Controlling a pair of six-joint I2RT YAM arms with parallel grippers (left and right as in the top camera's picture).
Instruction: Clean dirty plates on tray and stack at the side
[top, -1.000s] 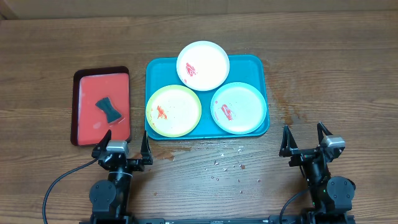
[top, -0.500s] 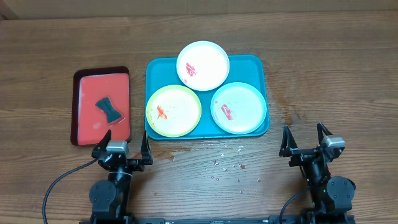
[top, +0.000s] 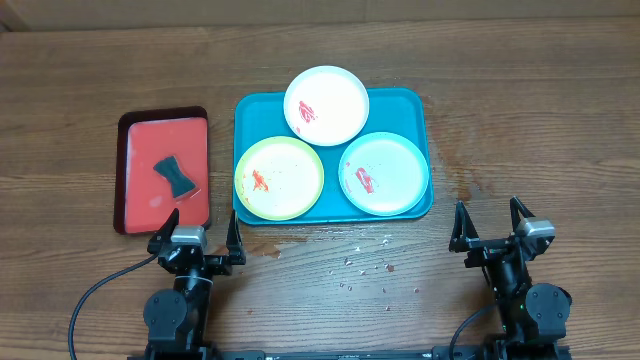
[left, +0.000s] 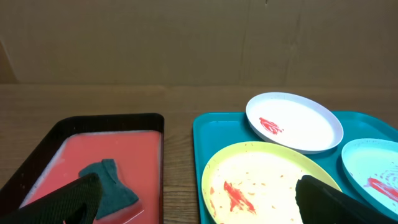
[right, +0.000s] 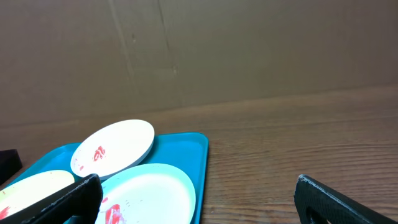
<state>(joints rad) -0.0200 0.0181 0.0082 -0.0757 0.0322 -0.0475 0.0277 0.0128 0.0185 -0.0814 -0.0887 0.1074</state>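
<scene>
A brown wooden table (top: 540, 100) lies under me, with a plain cardboard-coloured wall (left: 186, 43) behind it in both wrist views. On the teal-blue tray (top: 255, 115) at the middle of the table lie the white plate (top: 326, 105), riding over the far rim, the yellow-green plate (top: 280, 178) at the near left and the pale teal plate (top: 384, 172) at the near right. None is stacked on another. Each carries a red smear, so I judge that the cleaning has not begun.

Just beside the tray on its left, apart from it by a strip of bare wood, sits a smaller red tray (top: 165, 135) with a dark sponge (top: 174, 176) in it. The sponge's long axis runs on a slant, from far left to near right. A few pale specks (top: 365, 265) dot the wood on the near side of the teal-blue tray.

My left gripper (top: 202, 225) hangs at the near edge of the table, jaws spread wide and holding nothing. The sponge lies ahead of it and a little to the left, the yellow-green plate ahead and to the right. My right gripper (top: 488, 215) is equally wide and empty, off the tray's near right corner, with the pale teal plate ahead and to its left.

My left arm is plainly the nearer one to the sponge. A reach straight forward looks like the natural first move, with the jaws turned to close across the sponge's narrow waist.
</scene>
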